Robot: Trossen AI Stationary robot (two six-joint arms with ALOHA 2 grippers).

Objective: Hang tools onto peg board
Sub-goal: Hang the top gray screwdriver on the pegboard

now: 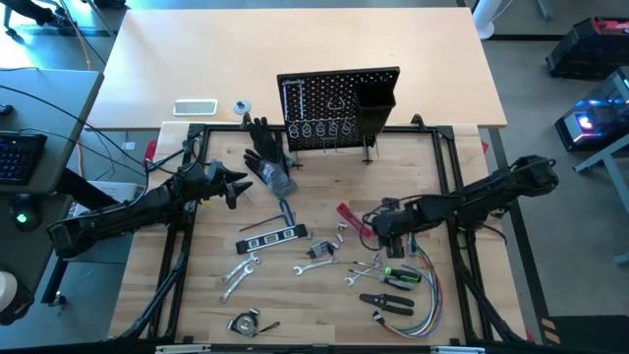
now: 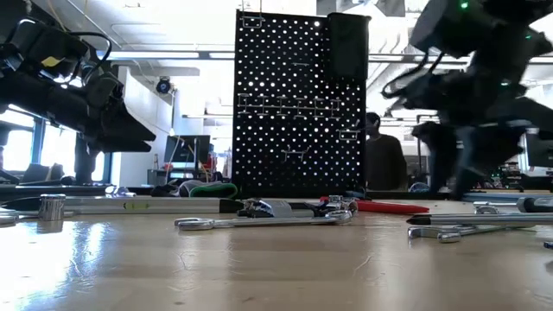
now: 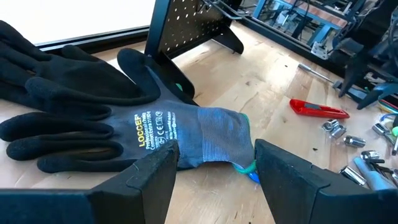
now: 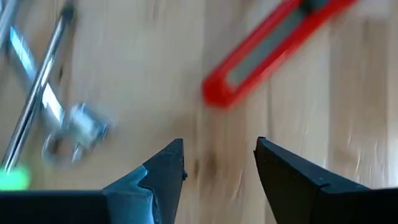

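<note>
From above: the peg board (image 1: 339, 108) stands upright at the far edge of the wooden table (image 1: 314, 305), a black bin (image 1: 374, 108) on its right side and a row of hooks low on its face; nothing big hangs on it yet; the tools are scattered over the middle and near part of the table: a black level (image 1: 273, 236), silver wrenches (image 1: 239, 271), a red-handled tool (image 1: 352, 218), a green/black screwdriver, black pliers; a black glove (image 1: 267, 157) lies just left of the board's foot; coloured wires (image 1: 418, 317) sit near right. The left gripper (image 1: 239, 187) hovers beside the glove cuff; the right gripper (image 1: 375, 228) sits right next to the red tool.

From table height: board dead centre, level (image 2: 121, 205) and a long wrench (image 2: 259, 222) lying flat in front, red tool (image 2: 389, 206) to the right; both arms hang above, the right one blurry.

Left wrist cam: fingers (image 3: 143, 177) spread apart, empty, glove (image 3: 112, 118) lying just past them; red tool (image 3: 318, 109) farther off.

Right wrist cam: fingers (image 4: 165, 168) apart, grasping nothing; red tool (image 4: 267, 50) lies on the wood just beyond the tips, not touched; a small silver bit (image 4: 78, 127) off to the side.
</note>
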